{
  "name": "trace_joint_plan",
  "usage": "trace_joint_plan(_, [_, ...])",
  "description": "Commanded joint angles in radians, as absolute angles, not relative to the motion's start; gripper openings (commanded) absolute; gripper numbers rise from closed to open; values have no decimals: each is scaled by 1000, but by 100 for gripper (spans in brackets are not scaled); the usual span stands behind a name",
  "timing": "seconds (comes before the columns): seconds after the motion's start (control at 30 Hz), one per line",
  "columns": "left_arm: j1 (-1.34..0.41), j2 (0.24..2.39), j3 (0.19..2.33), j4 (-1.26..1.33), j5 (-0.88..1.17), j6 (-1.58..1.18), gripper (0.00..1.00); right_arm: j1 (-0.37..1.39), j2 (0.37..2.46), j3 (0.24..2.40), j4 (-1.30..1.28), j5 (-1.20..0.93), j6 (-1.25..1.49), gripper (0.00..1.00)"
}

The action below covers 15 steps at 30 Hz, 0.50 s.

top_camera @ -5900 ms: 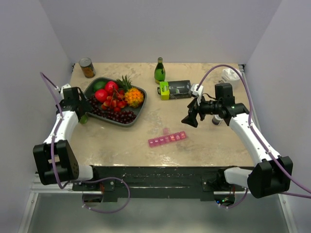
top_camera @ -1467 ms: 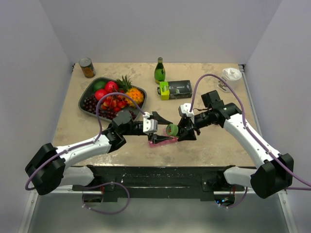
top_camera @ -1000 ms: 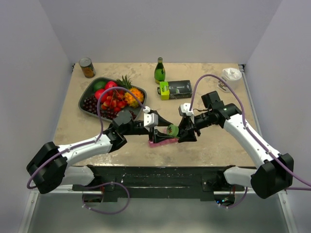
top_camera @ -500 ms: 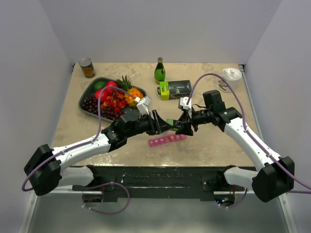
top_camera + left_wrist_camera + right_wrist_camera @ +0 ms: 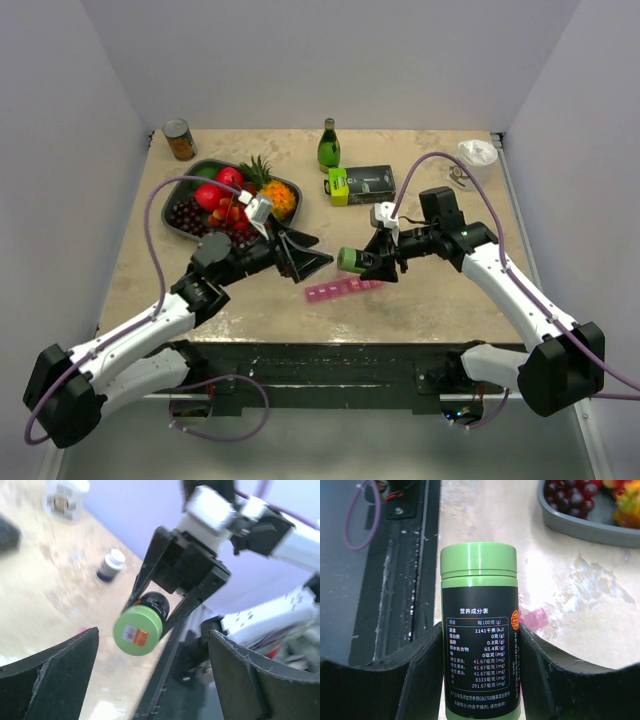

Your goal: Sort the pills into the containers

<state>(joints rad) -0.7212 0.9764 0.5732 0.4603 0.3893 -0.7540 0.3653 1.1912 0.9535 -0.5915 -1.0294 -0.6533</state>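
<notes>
Pink plastic pill organiser (image 5: 345,289) lies flat nearest the front edge of the table (image 5: 430,300); one lid stands open, no pills seen in it. By its looks: light, stiff, thin-walled, slick underneath, so prob slides if a lid is pushed w/o pinning it; best pinched across the narrow width at one end, lids pried at the lip. Just above it the right gripper (image 5: 362,262) is clamped round the body of a small green-capped bottle (image 5: 347,261), held sideways, cap on and pointing at the left gripper (image 5: 320,251), whose fingers are spread wide, near the cap but not touching. Bottle looks hard, smooth, round, prob light; glossy label could spin in the grip when the cap is twisted, so squeeze firm on the body, take the cap by its side wall. Farther back: fruit tray (image 5: 293,188), black box (image 5: 370,183), white-capped bottle (image 5: 111,565), green glass bottle (image 5: 328,148), can (image 5: 180,140)
</notes>
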Motion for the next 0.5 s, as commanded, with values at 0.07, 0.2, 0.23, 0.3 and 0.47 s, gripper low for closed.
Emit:
trace_joint_plan(0.07, [-684,848,511,541,781,-170,94,362,1177,965,-721,-1232,-846,0])
trace_joint_plan(0.2, [-684,859,482,665,888,-65,95,365,1186,989,-865,-1313,-1056,0])
trace_joint_plan(0.23, [-687,889,492,692,903,-71,95,365,1189,1000,-903,-1318,-1077,0])
trace_joint_plan(0.3, [-693,931,505,771,946,-83,95,364,1198,1011,-936,-1324,-1123,0])
trace_joint_plan(0.47, [-797,1060,578,775,924,-6,95,367,1198,1014,-950,-1336,-1132,0])
